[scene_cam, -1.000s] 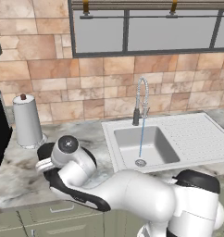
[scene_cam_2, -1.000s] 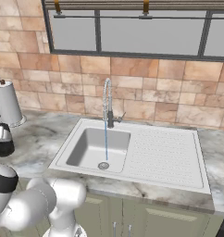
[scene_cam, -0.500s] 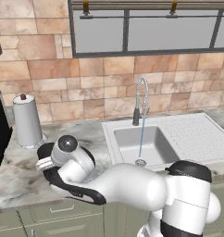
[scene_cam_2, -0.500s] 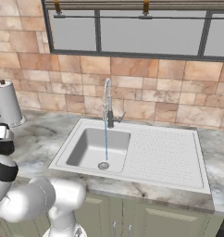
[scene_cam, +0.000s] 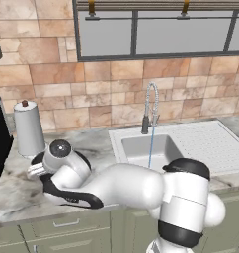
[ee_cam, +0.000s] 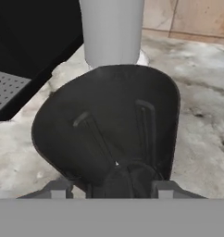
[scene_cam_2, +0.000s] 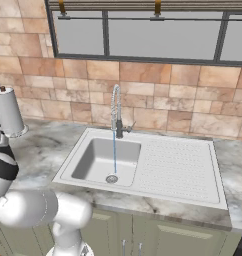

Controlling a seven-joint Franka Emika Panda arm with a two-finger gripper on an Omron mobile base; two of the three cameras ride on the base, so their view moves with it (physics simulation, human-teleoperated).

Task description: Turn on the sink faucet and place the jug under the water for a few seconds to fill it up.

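I have the gripper [ee_cam: 115, 183] right at the black jug [ee_cam: 109, 129], but I cannot tell whether it grips; water [scene_cam: 150, 147] runs into the sink [scene_cam: 190, 143].

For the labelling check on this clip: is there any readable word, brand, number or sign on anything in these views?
None. The jug, paper towel roll, coffee machine, sink faucet and sink are all plain, with no print or marking visible.
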